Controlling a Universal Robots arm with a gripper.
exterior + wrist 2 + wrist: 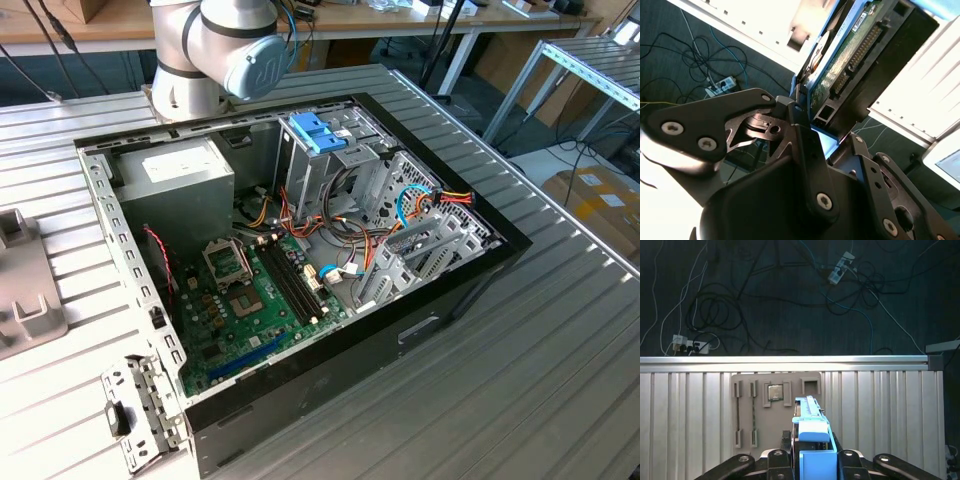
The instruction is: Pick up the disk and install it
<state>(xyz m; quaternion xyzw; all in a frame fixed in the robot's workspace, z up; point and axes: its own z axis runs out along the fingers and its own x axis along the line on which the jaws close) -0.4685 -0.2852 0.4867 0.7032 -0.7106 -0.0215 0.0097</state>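
Holding the disk (809, 412): gripper (815, 462) is closed on one end of it, the disk clamped edge-on between the fingers, light-blue rail facing the first wrist view. In the second wrist view the disk's green circuit board and connector row show; a white label on it carries print I cannot make out.

Exterior view, from its left to its right:
- grey fixture plate (25, 290) on the ribbed table (500, 380)
- open computer case (450, 300), with the arm (225, 45) at its far side
- power-supply box (175, 180), white sticker (170, 163), text unreadable
- motherboard (250, 300)
- drive cage (330, 170) with blue tab (318, 130) on top
- orange and blue cables (420, 200)

In the first wrist view the plate lies behind the disk, a chip (774, 391) seated in it.
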